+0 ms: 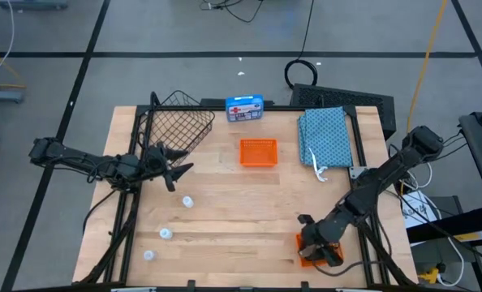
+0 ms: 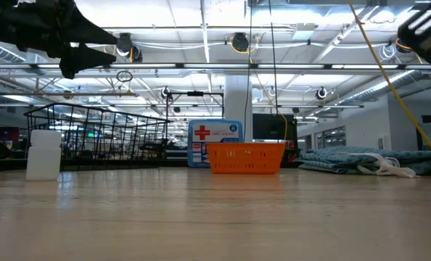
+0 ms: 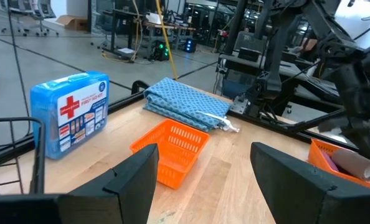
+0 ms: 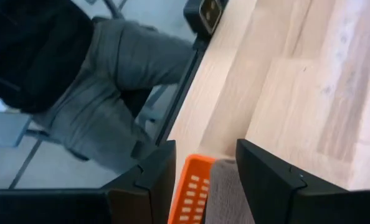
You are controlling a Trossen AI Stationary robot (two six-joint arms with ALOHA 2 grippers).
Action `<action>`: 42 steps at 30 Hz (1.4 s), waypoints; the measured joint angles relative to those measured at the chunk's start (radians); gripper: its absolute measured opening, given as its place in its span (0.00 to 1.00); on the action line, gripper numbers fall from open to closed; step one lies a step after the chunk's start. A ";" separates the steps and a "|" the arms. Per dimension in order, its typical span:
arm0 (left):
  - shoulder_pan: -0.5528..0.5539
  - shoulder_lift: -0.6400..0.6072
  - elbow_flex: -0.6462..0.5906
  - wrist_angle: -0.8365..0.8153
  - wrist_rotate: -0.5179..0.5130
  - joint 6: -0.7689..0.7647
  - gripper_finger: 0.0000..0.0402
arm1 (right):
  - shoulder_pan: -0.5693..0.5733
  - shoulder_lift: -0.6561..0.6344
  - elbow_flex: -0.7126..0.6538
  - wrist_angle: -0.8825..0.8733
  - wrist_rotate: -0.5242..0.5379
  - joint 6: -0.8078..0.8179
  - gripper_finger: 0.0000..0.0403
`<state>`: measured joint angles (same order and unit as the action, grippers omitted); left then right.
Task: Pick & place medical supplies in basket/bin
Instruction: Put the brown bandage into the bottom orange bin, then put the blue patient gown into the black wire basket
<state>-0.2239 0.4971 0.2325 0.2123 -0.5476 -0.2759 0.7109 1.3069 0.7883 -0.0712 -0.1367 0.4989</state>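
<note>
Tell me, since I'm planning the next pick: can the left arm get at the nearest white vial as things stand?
Probably yes. The left gripper hovers open beside the basket, and the nearest white vial stands just below it in the high view, on bare table with nothing between them.

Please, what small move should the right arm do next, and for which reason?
Probably finish closing the right claw on the brown roll, then lift. Its fingers straddle the roll in the orange tray at the near table edge and look partly open. The wire-mesh basket waits far left, beside the open, empty left claw.
</note>
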 joint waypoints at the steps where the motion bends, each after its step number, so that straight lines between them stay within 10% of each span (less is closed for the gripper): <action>1: 0.000 0.000 0.000 0.000 -0.006 0.000 0.66 | -0.005 0.009 0.000 -0.001 -0.022 0.000 0.38; 42: 0.000 0.000 0.000 -0.002 -0.015 0.011 0.66 | -0.009 -0.184 0.000 -0.263 0.112 -0.049 0.38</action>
<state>-0.2237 0.4973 0.2325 0.2100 -0.5625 -0.2646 0.7021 1.1229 0.7879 -0.3347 -0.0251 0.4496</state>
